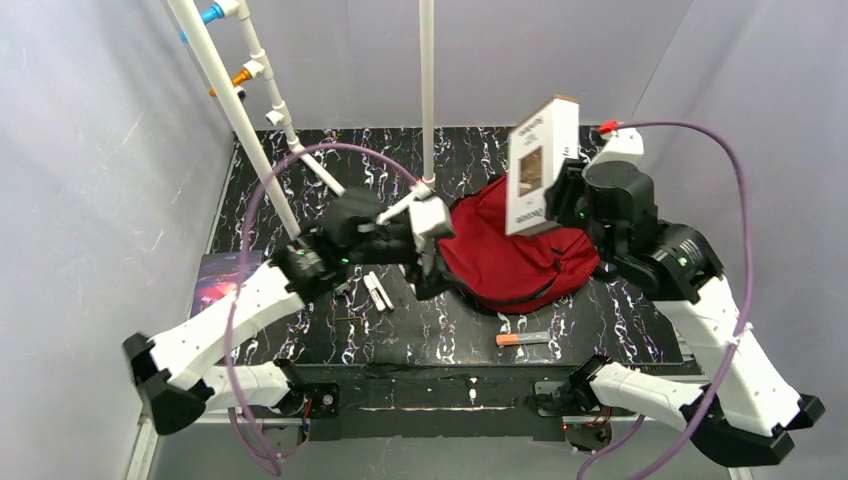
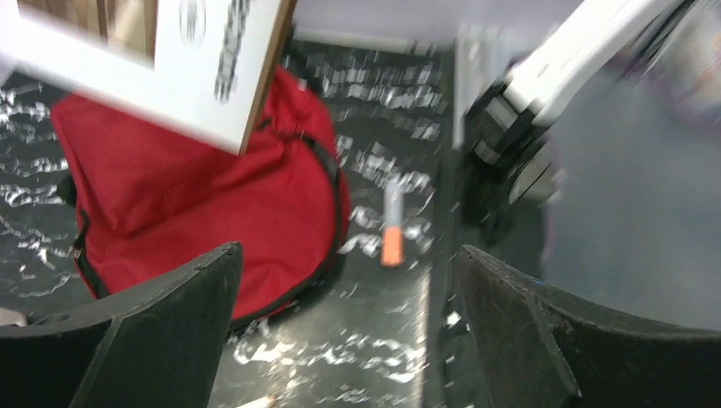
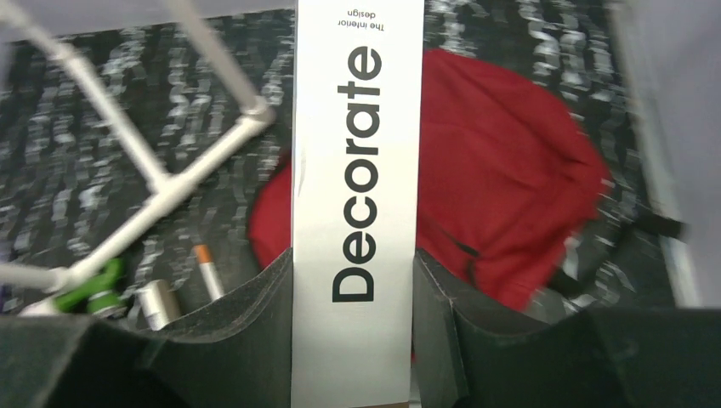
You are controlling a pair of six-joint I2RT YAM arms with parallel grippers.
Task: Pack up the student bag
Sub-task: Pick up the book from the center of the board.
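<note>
Right end effector (image 3: 353, 263) clamps white book (image 1: 541, 165) upright over student bag (image 1: 510, 260), presumably for insertion; left end effector (image 2: 349, 263) gapes wide.

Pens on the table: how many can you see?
3: two white pens side by side left of the bag, one orange-capped pen in front of it. The arms may hide more.

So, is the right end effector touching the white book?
Touching. The right wrist view shows the right end effector clamping the white book, fingers flush against both covers.
</note>
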